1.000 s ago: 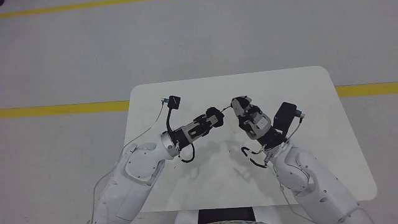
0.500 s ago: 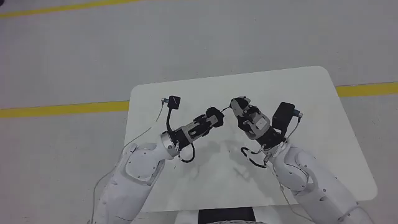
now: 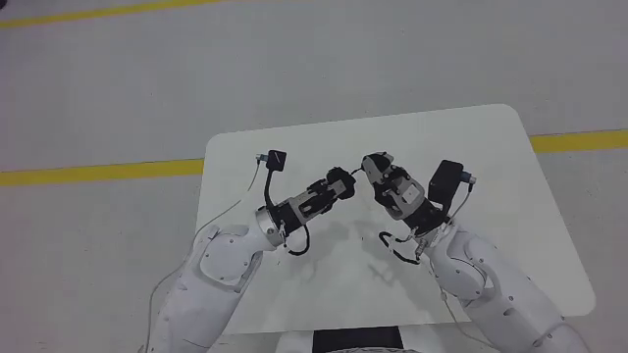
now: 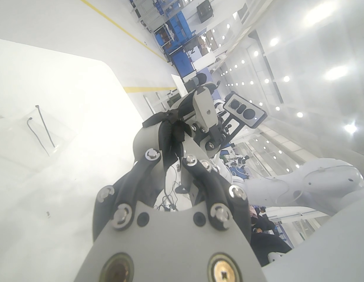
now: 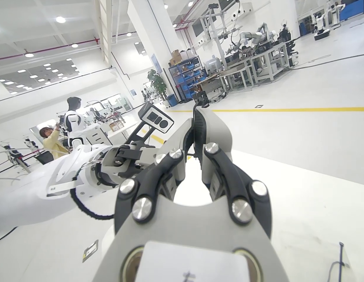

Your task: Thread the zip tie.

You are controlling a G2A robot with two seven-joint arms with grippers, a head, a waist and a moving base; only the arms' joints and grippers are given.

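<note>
Left jaws and right jaws are both clamping the zip tie [image 3: 354, 172], which is bridging the small gap between them; aligning tip with head slot, then feeding slowly, is looking wisest.

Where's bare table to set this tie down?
Bare: right end of the table past the right arm, and its far left corner. Crowded: the middle, where left gripper and right gripper hold the zip tie; spare ties lie below them.
</note>
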